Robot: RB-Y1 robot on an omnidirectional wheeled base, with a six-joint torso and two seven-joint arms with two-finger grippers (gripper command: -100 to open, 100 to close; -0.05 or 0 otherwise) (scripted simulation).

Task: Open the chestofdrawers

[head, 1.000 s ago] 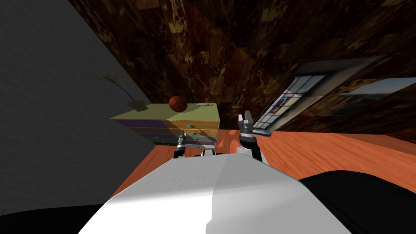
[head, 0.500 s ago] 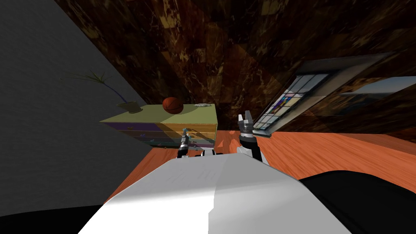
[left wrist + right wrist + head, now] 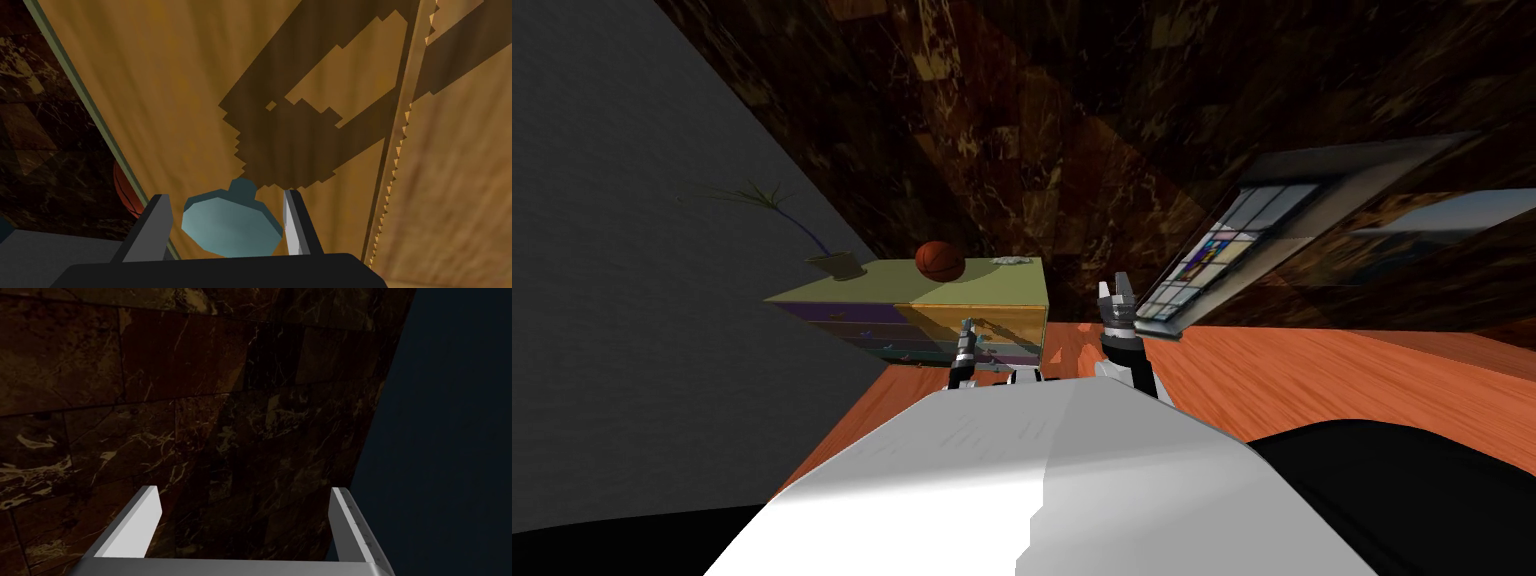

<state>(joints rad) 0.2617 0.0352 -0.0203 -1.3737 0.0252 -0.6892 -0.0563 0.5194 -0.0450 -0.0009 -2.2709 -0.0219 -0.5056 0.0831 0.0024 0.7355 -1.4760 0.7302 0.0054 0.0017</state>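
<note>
A low chest of drawers [image 3: 892, 290] stands against a dark brown marbled wall [image 3: 1072, 120], on an orange wooden floor [image 3: 1312, 370]. Its top is olive-yellow. Its drawer fronts form two columns, purple on one side and tan-orange on the other, each front carrying small teal knobs.

On the chest's top sit a potted plant [image 3: 837, 264] with long thin leaves at one end, a basketball [image 3: 940, 261] near the middle and a small white object [image 3: 1009, 260] at the other end.

The left tool [image 3: 968, 325] reaches up to the tan column, right at one of its upper drawers. Seen from the left wrist, the left tool [image 3: 226, 197] has its fingers set fairly narrow around a teal knob [image 3: 232, 227] that sticks out from the wood-grained drawer front [image 3: 200, 100]. One finger [image 3: 295, 220] touches the knob's edge. The other finger [image 3: 152, 225] stands just beside the knob, with a thin sliver of drawer front showing between them. The knob sits deep between the fingers, close to the tool's dark body. The tool's blocky shadow falls on the drawer front just beyond the knob.

The right tool [image 3: 1117, 288] is raised beside the chest, well apart from it, near a framed window [image 3: 1202, 265] with coloured panes. Its fingers [image 3: 145, 513] stand wide apart and hold nothing.
</note>
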